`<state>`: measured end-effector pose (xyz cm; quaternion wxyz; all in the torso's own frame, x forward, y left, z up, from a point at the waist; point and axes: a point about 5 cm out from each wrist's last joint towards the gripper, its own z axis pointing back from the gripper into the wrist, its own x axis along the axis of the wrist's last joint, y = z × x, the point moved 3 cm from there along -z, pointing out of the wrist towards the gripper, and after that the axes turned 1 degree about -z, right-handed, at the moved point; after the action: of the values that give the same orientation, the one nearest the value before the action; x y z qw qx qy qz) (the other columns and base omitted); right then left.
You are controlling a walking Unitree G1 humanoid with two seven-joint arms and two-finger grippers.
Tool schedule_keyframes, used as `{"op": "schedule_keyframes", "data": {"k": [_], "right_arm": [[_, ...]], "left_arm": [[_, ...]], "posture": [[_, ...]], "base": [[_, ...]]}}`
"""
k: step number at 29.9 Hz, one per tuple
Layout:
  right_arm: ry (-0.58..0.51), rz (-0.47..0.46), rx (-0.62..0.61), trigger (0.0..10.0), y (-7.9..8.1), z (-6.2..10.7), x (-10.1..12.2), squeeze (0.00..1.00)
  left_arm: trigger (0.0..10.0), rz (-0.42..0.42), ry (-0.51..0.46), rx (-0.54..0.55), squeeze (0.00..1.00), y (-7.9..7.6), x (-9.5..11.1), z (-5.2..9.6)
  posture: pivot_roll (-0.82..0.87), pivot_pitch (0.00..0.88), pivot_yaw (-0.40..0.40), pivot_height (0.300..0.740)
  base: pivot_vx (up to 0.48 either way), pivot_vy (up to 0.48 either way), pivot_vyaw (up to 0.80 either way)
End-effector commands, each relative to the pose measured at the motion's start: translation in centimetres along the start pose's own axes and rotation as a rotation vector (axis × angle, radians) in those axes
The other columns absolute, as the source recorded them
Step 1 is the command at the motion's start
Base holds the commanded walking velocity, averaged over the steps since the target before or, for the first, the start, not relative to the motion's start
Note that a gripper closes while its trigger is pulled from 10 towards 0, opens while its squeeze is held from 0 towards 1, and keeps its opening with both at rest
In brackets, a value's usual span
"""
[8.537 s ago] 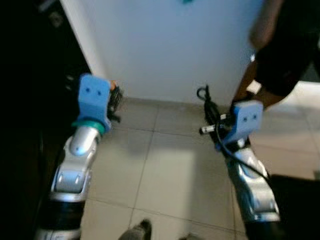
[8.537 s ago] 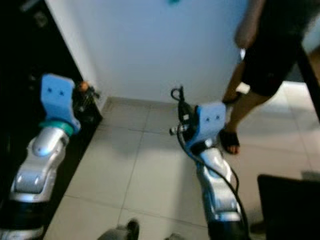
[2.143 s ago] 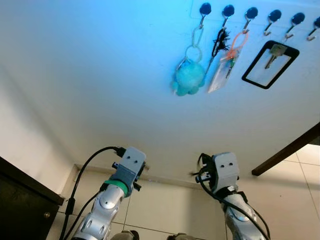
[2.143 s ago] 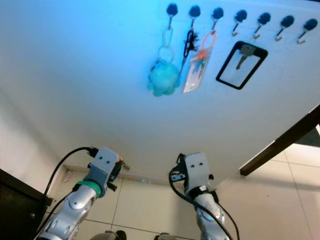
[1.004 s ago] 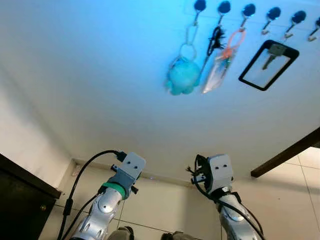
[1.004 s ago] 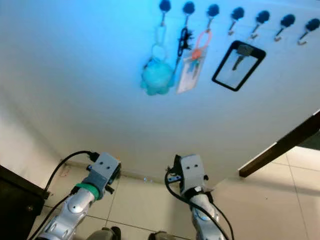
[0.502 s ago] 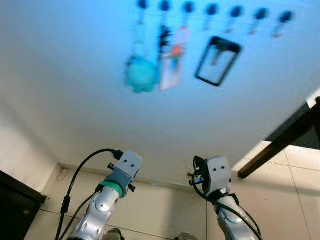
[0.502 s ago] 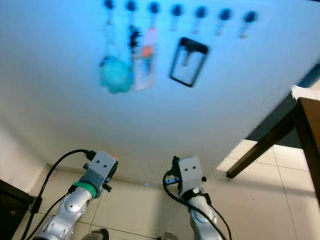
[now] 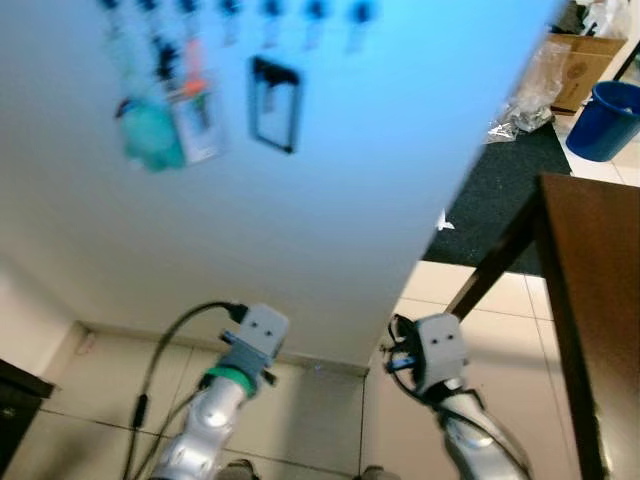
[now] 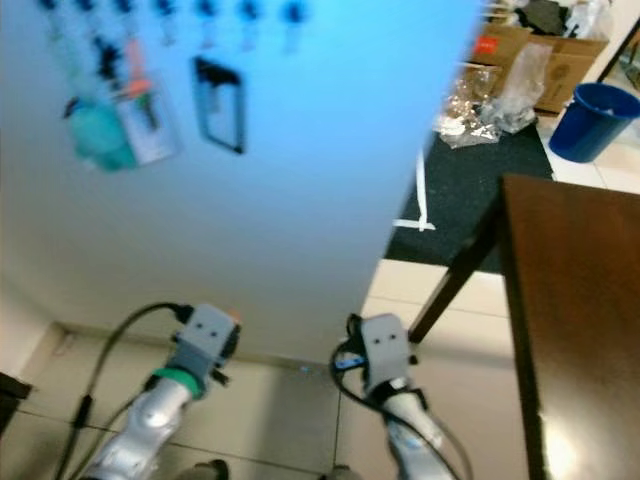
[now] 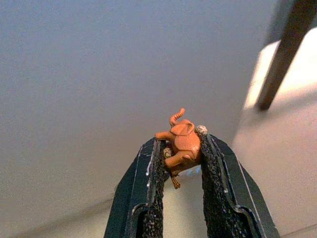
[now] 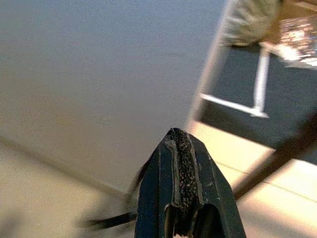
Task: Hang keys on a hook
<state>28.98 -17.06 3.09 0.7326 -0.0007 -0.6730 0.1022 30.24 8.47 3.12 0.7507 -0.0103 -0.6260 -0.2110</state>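
A row of dark hooks runs along the white wall at the upper left, blurred. On them hang a teal plush, a clear pouch with orange bits and a black loop with a key. Two hooks at the row's right end look bare. My left gripper is shut on an orange elephant keychain, held low in front of the wall, well below the hooks. My right gripper is shut with nothing in it, low beside the left arm.
A dark brown table stands at the right, its leg near the wall's corner. Beyond it lie a dark mat, a blue bucket and a cardboard box. A dark cabinet corner sits at lower left.
The camera has swung to the right: the hooks and hanging things slid to the picture's upper left and the table, mat and bucket came into view. Both arms have moved lower.
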Motion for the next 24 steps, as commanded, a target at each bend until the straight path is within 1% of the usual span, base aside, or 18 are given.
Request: {"op": "schedule_keyframes", "data": {"k": [1, 3, 5, 10, 17, 24], "right_arm": [[0.015, -0.012, 0.015, 10.0, 0.8, 0.3, -0.5, 0.00], [0.010, -0.013, 0.014, 10.0, 0.7, 0.1, -0.3, 0.00], [0.009, -0.014, 0.013, 10.0, 0.7, 0.1, -0.3, 0.00], [0.007, -0.016, 0.011, 10.0, 0.9, 0.0, -0.3, 0.00], [0.007, -0.018, 0.017, 10.0, 1.1, -0.1, -0.3, 0.00], [0.007, -0.015, 0.017, 10.0, 1.1, -0.2, -0.3, 0.00]], "left_arm": [[10.0, 0.007, 0.047, 0.035, 0.00, 1.3, -1.1, 0.3], [10.0, 0.006, 0.038, 0.050, 0.00, 1.8, -0.8, 0.0], [10.0, 0.003, 0.034, 0.055, 0.00, 2.0, -0.8, 0.0], [10.0, -0.001, 0.017, 0.081, 0.00, 2.6, -0.3, -0.3], [10.0, -0.005, 0.017, 0.072, 0.00, 2.2, -0.4, -0.1], [10.0, -0.010, 0.018, 0.069, 0.00, 2.4, -0.5, -0.1]], "posture": [[-0.03, 0.076, 0.052, 0.740], [-0.03, 0.082, 0.053, 0.740], [-0.03, 0.082, 0.053, 0.740], [-0.03, 0.081, 0.054, 0.740], [-0.03, 0.076, 0.057, 0.740], [-0.03, 0.068, 0.062, 0.740]], "base": [[0.000, 0.480, 0.00], [0.000, 0.480, 0.00], [0.000, 0.480, 0.00], [0.000, 0.000, 0.00], [0.000, 0.000, 0.00], [0.000, 0.000, 0.00]]}}
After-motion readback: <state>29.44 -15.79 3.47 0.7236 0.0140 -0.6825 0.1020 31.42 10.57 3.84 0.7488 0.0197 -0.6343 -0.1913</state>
